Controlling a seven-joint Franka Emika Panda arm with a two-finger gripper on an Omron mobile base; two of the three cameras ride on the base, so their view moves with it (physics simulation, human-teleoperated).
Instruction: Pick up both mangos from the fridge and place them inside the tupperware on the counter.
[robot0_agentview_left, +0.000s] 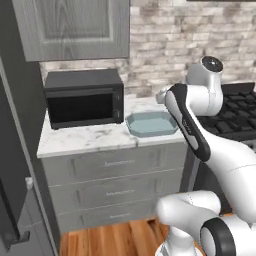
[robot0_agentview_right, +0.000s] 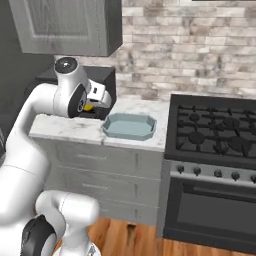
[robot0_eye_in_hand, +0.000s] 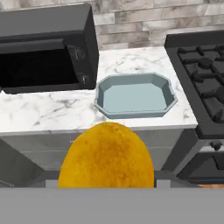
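Mango (robot0_eye_in_hand: 106, 156) is clamped in the hand (robot0_agentview_right: 91, 106), sitting big and orange right at the bottom of the hand view, so the grip is closed on it for sure. From the right base view you can spot a bit of yellow peeking out between the white wrist and the microwave (robot0_agentview_right: 102, 82). The hand hangs in front of the marble surface (robot0_agentview_left: 90, 136), still short of it and roughly in line with the tupperware (robot0_eye_in_hand: 134, 96). That tray is pale blue-grey with nothing in it, parked on the surface between the microwave and the black stove (robot0_agentview_right: 215, 131). A slice of the dark fridge (robot0_agentview_left: 12, 165) shows at the far left of the left base view. Can't see a second mango anywhere I could point to.
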